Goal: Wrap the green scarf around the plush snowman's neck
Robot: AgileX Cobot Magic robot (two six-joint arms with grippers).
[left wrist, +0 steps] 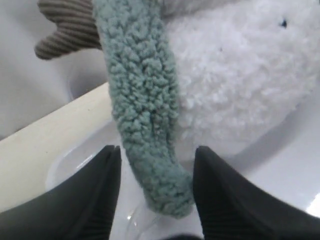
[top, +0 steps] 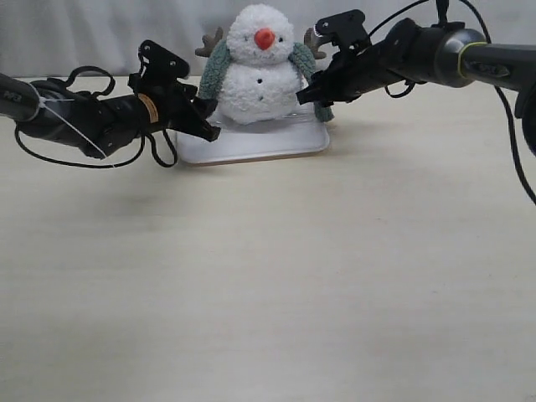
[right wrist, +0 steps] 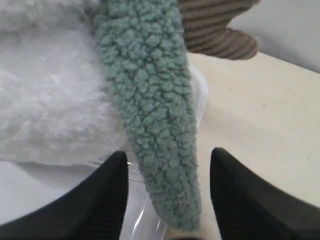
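1. Sitting upright on a white tray (top: 251,144) at the 12 o'clock edge of the table (top: 268,276), the plush snowman (top: 261,79) faces the exterior camera.
2. The green scarf (top: 214,74) lies over its shoulders. 1 end hangs at 9 o'clock of the body and the other at 3 o'clock. The neck (top: 262,55) shows white between them.
3. Left gripper (top: 205,117): at 8 o'clock of the snowman. Jaws are spread, with 1 finger on each side of the hanging end, not pinching it.
4. Right gripper (top: 311,94): at 3 o'clock. Jaws are spread astride the other end, with a gap on both sides.
5. Obstructions: 2 brown twig arms (top: 211,43) project at 10 and 2 o'clock, just above the scarf ends. The tray rim lies close beneath both sets of fingers.
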